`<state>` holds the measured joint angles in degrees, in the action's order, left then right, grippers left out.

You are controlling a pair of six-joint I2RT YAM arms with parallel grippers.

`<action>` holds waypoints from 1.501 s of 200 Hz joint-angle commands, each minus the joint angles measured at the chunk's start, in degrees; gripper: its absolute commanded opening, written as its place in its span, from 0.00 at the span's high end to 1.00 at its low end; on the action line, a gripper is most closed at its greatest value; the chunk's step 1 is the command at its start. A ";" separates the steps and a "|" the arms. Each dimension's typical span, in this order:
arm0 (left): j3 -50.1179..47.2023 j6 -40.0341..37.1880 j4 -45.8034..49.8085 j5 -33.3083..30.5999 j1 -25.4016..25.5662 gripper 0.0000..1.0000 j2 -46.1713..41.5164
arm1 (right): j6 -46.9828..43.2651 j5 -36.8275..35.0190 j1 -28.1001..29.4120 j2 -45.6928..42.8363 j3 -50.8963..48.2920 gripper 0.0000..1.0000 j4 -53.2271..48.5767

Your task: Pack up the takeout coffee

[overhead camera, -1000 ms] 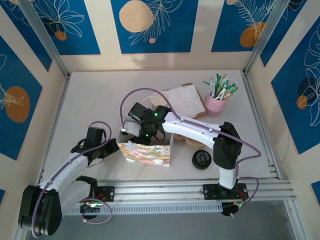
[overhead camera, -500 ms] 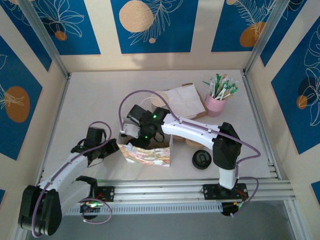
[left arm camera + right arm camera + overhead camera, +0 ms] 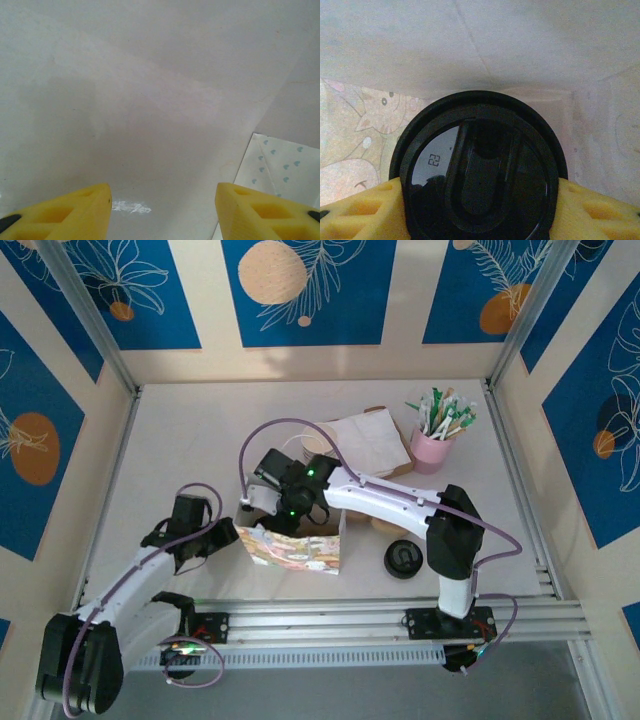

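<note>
**Over the paper bag (image 3: 295, 548), takeout coffee (image 3: 480, 170) is hanging in the right gripper (image 3: 480, 202)**

Yellow fingers (image 3: 360, 210) are pressing both sides of the cup's black lid, gripping it at the front left of the bag's open top; creased white paper and a cat print are showing behind it. How deep the cup sits, I cannot tell. The left gripper (image 3: 225, 535) is hovering just beside the bag's left edge, its fingers (image 3: 65, 212) spread wide over bare table (image 3: 180, 440). A loose black lid (image 3: 403, 559) is lying right of the bag.
</note>
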<state>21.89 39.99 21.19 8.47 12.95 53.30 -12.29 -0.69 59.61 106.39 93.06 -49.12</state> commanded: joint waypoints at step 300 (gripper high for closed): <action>1.91 -1.77 2.49 -0.47 0.55 0.42 -0.62 | 4.04 -5.85 2.33 -4.67 17.86 0.35 -15.89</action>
<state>21.91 39.48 21.91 8.45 12.95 52.93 -8.29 -5.30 61.17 104.27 108.64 -62.76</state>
